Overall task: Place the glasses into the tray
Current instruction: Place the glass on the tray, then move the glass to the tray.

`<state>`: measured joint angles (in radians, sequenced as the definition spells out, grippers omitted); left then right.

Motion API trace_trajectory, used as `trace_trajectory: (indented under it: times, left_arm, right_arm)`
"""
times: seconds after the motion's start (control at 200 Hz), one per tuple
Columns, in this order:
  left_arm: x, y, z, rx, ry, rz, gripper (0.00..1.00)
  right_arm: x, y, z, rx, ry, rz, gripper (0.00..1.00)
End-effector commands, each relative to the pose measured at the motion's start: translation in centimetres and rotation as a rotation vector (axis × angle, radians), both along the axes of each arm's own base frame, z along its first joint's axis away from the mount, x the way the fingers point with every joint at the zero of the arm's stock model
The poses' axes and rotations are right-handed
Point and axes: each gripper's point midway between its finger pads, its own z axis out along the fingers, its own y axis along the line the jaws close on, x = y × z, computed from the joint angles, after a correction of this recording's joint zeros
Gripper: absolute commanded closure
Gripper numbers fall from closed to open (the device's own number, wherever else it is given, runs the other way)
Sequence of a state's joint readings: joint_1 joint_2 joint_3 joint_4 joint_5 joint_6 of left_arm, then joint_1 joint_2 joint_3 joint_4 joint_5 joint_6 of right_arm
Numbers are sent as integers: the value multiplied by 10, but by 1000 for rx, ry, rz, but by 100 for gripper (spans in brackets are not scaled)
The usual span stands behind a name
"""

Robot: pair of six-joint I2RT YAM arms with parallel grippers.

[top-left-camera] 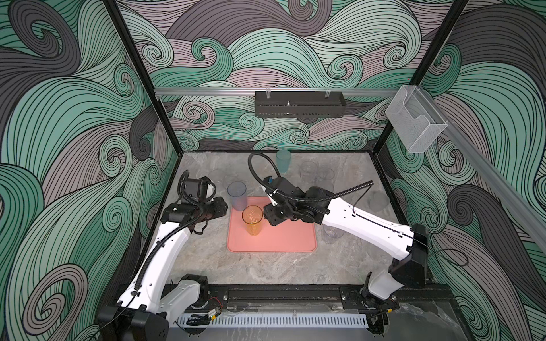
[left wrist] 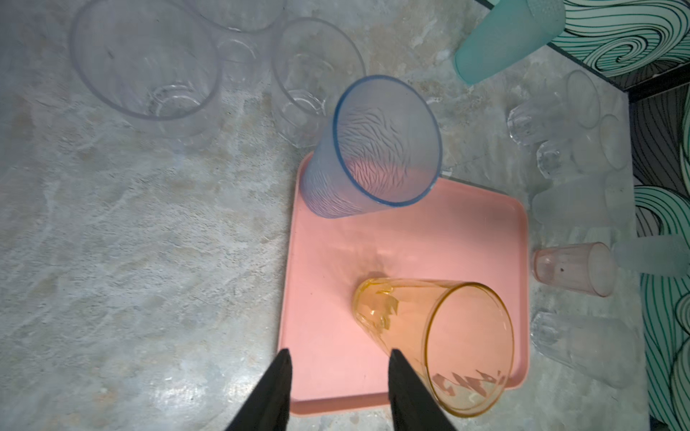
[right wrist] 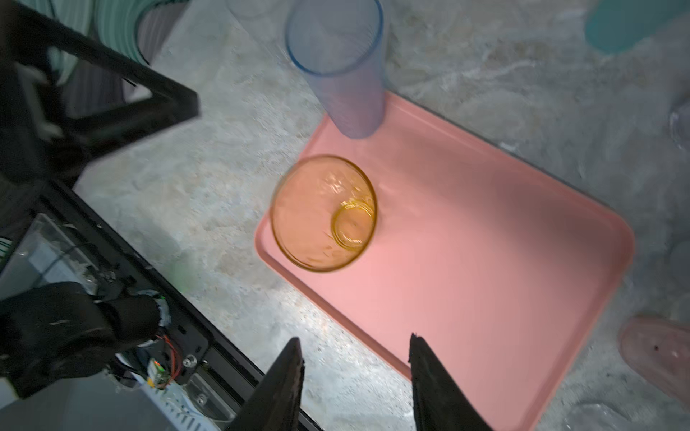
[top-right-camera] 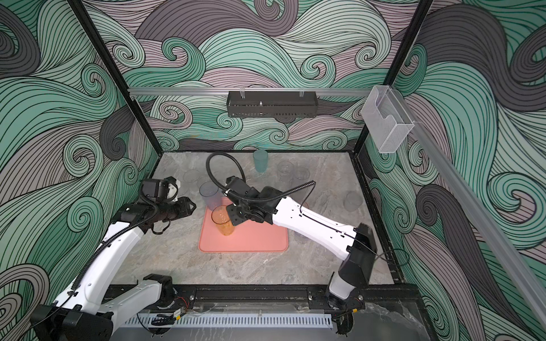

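Tray (top-left-camera: 280, 239): salmon-pink, flat on the grey tabletop (top-left-camera: 266, 273), at centre frame in both top views.
Orange tumbler (top-left-camera: 252, 222): upright, mouth up, on the left part of the tray; nothing touches it.
Blue-grey tumbler (top-left-camera: 237, 196): upright at the tray's upper-left corner. In the left wrist view its base sits inside the corner; how close it is to the rim I cannot tell.
Teal tumbler (top-left-camera: 283, 161): upright on the tabletop near the back wall, above the tray in a top view, well apart from it.
Pink-red tumbler (left wrist: 575, 269): short, on the tabletop just off the tray's edge, at the right of the left wrist view.
Clear glasses (left wrist: 149, 67): several on the tabletop outside the tray, some in the upper left of the left wrist view and others along its right side; faint in both top views.
Left jaws: parted about halfway with nothing between them, only tray edge and tabletop showing in the gap; they sit left of the tray in a top view.
Right jaws: parted about halfway and empty, above the tray, just right of the orange tumbler's rim in a top view; the right wrist view is blurred.
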<state>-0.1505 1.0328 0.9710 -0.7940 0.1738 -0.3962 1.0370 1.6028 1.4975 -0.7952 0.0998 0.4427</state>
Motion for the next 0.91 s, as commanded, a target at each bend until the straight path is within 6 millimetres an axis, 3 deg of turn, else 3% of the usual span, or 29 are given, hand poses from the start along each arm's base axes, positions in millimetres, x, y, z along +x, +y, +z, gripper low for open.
trace_trajectory:
  times: [0.0,0.105,0.235,0.551,0.901]
  left_arm:
    - [-2,-20,4,-16,17,-89,51]
    - [0,-34,1,-18,20,-133,51]
    - [3,-39,-2,-2,21,-142,50]
    - [10,-25,-3,72,-18,-102,50]
    - [20,-8,19,165,-106,-56,49]
  right_arm:
    - [-2,3,-41,46,10,-14,52]
    - [-3,11,-74,108,11,-9,52]
    - [7,28,-92,197,-47,-5,52]
    - [19,61,-123,252,-60,0,51]
    - [33,93,-143,245,-45,17,52]
